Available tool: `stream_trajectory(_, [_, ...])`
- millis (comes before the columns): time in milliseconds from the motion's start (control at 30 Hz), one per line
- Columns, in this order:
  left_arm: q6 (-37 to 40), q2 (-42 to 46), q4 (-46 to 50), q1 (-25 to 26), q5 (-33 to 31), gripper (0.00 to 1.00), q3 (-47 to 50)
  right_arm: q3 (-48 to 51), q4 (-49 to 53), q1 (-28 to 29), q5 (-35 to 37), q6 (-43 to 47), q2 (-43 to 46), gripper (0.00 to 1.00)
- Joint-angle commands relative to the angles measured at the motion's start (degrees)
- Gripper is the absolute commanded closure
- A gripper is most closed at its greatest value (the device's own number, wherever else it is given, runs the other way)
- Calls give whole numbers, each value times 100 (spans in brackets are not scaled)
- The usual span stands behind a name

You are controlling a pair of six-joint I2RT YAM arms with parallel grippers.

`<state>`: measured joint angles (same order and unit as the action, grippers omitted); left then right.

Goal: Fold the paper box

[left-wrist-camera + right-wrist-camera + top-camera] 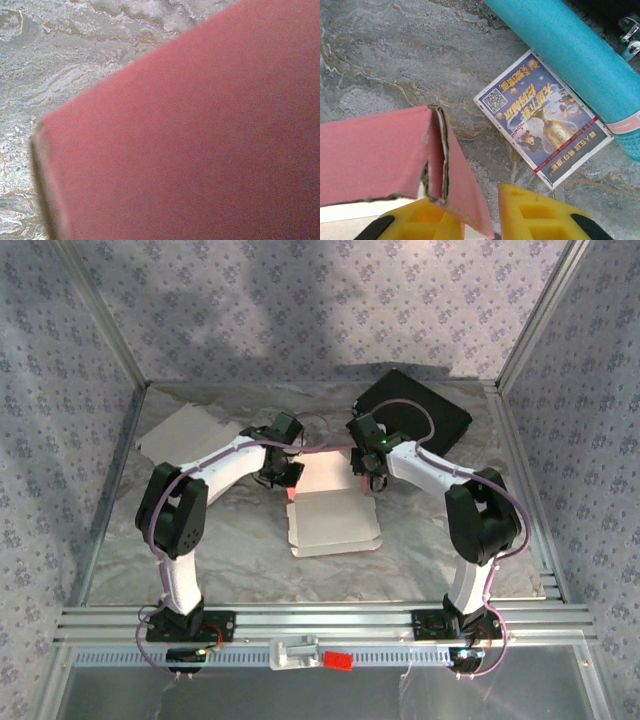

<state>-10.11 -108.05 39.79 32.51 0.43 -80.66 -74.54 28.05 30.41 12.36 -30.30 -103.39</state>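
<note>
1. The left arm [215, 468] is rising from its base, bending sharply at the elbow and reaching forward and inward.
2. The left gripper [283, 472] is pointing downward at the wrist. From above, its jaws are too small to read.
3. The right arm [430, 472] is mirroring that pose, reaching forward and inward from the other side.
4. The right gripper [368, 478] is pointing downward, near the left one. In the wrist view its yellow fingers [540, 215] are standing slightly apart, and whether they are clamping is unclear.
</note>
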Motion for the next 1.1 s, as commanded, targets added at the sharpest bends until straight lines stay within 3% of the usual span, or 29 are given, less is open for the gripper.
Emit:
stream_trajectory(0, [136,-146,419,-34,46,100,-193,116,-68,-53,-174,165,136,76])
stream_trajectory(333, [215,-289,490,-61,141,100,-307,122,-410,-106,-341,319,-197,76])
stream_trajectory(600, [219,-348,503,-87,164,100,-366,-72,-243,-144,-170,328,-445,85])
stream_trajectory(733, [211,-400,515,-103,195,100,-433,-213,82,-56,320,206,-543,93])
stream_trajectory(800, [194,-423,526,-113,221,100,-463,-565,758,53,924,-77,-719,100])
stream_trajectory(933, [144,-454,514,-165,303,100,-485,-1175,1950,379,1862,-524,-1028,100])
stream_trajectory(1067, [79,-463,485,-258,446,100,-485,-1098,1951,464,1757,-746,-990,100])
